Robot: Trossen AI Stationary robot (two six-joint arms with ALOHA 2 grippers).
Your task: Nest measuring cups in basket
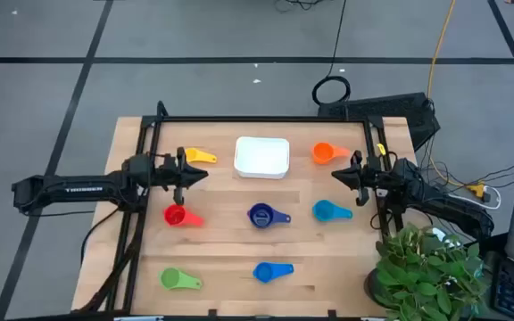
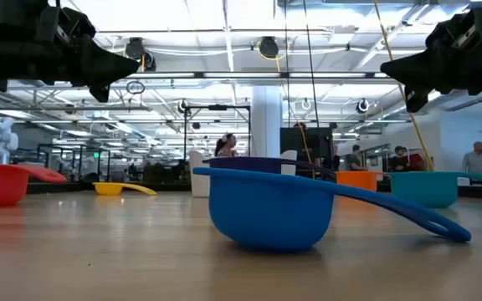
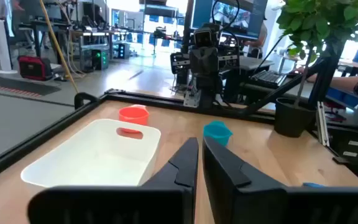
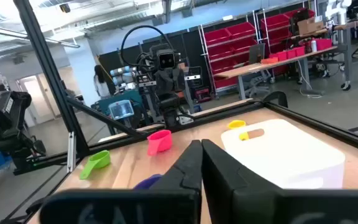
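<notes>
Nothing is nested yet: the basket (image 1: 262, 157) sits bare near the middle of the bench's far edge, and all seven cups lie scattered around it. The left claw (image 1: 200, 173) hangs above the bench towards its left edge, fingers closed on nothing, between the yellow cup (image 1: 199, 156) and the red cup (image 1: 179, 216). The right claw (image 1: 338, 174) mirrors it towards the right edge, also closed and empty, between the orange cup (image 1: 324, 152) and the teal cup (image 1: 327, 210).

The main risk is order. The cups differ in size, so a small one dropped into the basket first would block a larger one from seating. From above, the sizes are hard to rank, though the navy cup (image 1: 261, 215) at mid-bench looks among the larger.

A second risk is the grip. The bowls are round and light; pinching a rim off-centre could flip a cup or skid it towards an edge. The green cup (image 1: 175, 279) and blue cup (image 1: 267, 271) lie close to the near edge.

Both arms also face each other across the basket, so simultaneous drops there could bring the claws into collision.
</notes>
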